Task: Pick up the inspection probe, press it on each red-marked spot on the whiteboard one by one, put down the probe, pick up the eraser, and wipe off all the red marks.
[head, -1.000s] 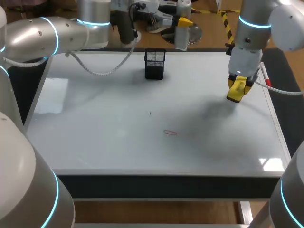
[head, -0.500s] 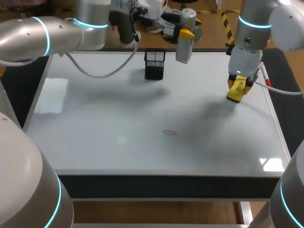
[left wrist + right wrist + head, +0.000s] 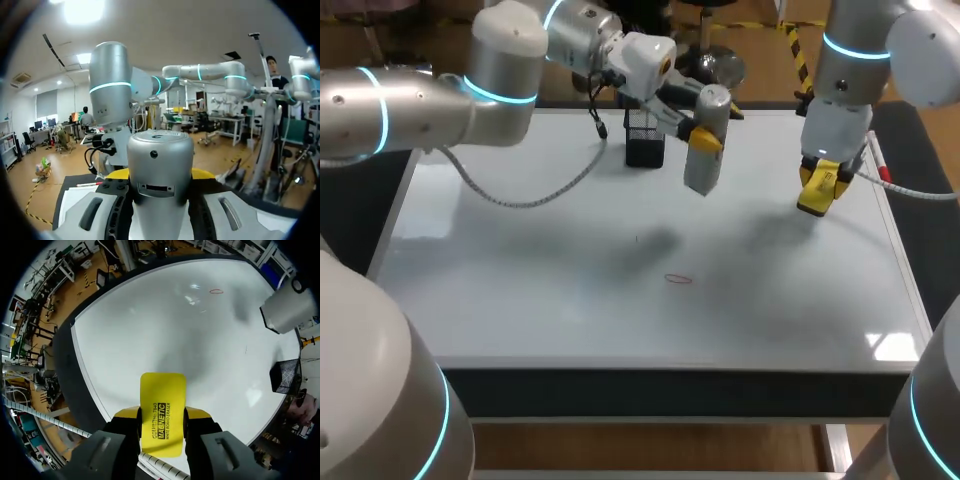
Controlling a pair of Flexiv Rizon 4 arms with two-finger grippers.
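Note:
The inspection probe [image 3: 706, 140], a grey cylinder, hangs above the whiteboard [image 3: 520, 280] just right of the middle at the back, with my left gripper [image 3: 703, 136] shut on it. In the left wrist view the probe [image 3: 160, 170] stands between the yellow tips of the left gripper [image 3: 161, 176]. One small red mark [image 3: 678, 279] lies on the board, nearer the front than the probe. My right gripper [image 3: 818, 190] is shut on the yellow eraser [image 3: 817, 196] above the board's right side. The eraser [image 3: 162, 410] sticks out between the fingers of the right gripper [image 3: 161, 421]; the red mark [image 3: 216, 291] shows far ahead.
A black mesh holder [image 3: 645, 135] stands at the back middle of the board, just left of the probe. A red-capped pen [image 3: 880, 165] lies along the board's right edge. The mesh holder [image 3: 286, 376] and the probe [image 3: 287, 310] also show in the right wrist view.
My left arm has swung the probe from beyond the board's far edge forward over the board, toward the middle. The right arm and eraser have kept still.

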